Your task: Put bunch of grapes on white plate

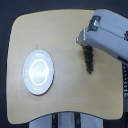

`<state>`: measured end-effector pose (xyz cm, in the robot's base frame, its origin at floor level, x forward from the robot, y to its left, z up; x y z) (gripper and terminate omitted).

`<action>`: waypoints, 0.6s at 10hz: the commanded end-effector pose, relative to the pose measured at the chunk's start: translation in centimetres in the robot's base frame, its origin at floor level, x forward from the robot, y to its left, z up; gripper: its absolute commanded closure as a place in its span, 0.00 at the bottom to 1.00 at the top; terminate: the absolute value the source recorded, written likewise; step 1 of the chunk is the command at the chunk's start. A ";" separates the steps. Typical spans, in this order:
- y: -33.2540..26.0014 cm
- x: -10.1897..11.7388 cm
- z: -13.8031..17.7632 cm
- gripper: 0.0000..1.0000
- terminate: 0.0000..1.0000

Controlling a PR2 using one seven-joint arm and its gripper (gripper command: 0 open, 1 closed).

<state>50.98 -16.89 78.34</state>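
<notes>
A round glossy white plate [39, 71] lies on the wooden table at the exterior view's left. The bunch of grapes [89, 60], a narrow dark purple-black cluster, hangs or lies lengthwise at the exterior view's right, well apart from the plate. My grey gripper [84, 46] comes in from the upper right and sits at the top end of the bunch. Its fingers are shut on that end, though the fingertips are mostly hidden by the gripper body. Whether the bunch's lower end touches the table I cannot tell.
The light wooden table [65, 35] has rounded corners and its edges show on all sides. The arm's grey body [112, 37] covers the table's upper right corner. A dark floor surrounds the table, and a white base [65, 122] shows below its front edge.
</notes>
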 end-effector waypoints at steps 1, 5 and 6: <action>0.9 0.1 -4.1 0.00 0.00; 0.7 0.2 -6.1 0.00 0.00; 1.2 -0.1 -6.5 0.00 0.00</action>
<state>50.82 -15.87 74.02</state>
